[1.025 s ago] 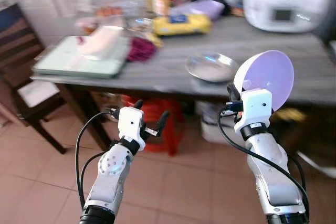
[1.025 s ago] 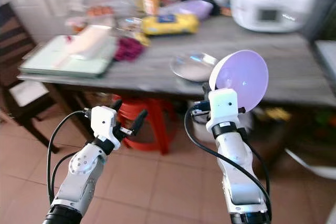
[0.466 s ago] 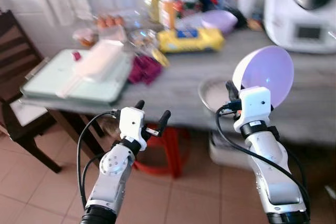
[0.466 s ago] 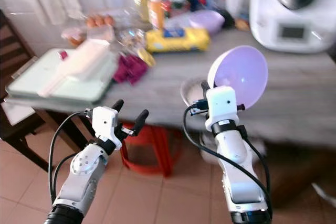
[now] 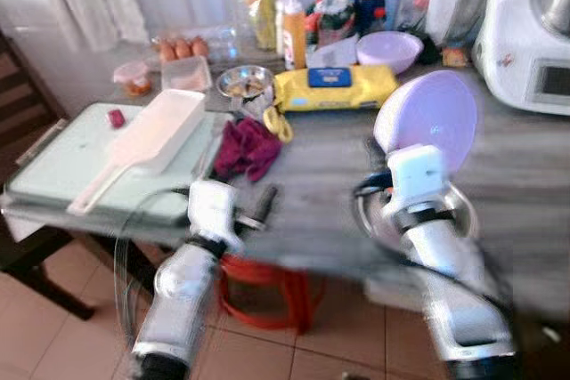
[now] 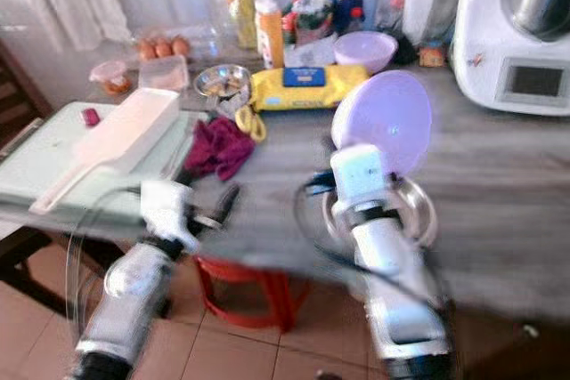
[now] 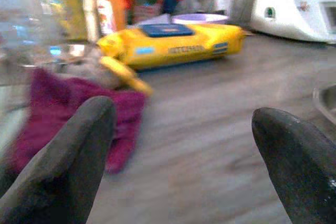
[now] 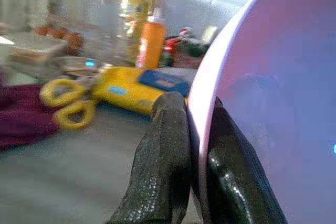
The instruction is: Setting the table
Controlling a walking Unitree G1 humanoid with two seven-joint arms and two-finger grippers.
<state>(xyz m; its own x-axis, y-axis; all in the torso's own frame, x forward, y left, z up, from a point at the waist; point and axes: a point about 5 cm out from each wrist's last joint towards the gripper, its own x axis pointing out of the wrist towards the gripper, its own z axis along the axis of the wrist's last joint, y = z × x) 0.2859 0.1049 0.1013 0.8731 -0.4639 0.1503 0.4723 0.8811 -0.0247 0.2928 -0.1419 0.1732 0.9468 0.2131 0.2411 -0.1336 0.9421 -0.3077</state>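
My right gripper (image 8: pixel 197 116) is shut on the rim of a lilac bowl (image 5: pixel 427 122), held upright on its edge over the front of the grey table (image 5: pixel 312 171). Just below it a shallow metal dish (image 6: pixel 419 204) lies on the table. One finger (image 8: pixel 165 156) presses the bowl's outside, the other its inside. My left gripper (image 7: pixel 181 129) is open and holds nothing; it hovers at the table's front edge, pointing towards a magenta cloth (image 5: pixel 245 147). A second lilac bowl (image 5: pixel 389 49) stands at the back.
A pale green tray (image 5: pixel 62 162) with a white scoop lies at the left end. A yellow pack (image 5: pixel 334 86), yellow scissors (image 5: pixel 278 120), jars and bottles crowd the back. A white appliance (image 5: pixel 530 42) stands at the right. A red stool (image 5: pixel 267 287) sits under the table.
The whole view has shifted: I have come closer to the table, and both arms now reach over its front edge. The right gripper still holds the lilac bowl.
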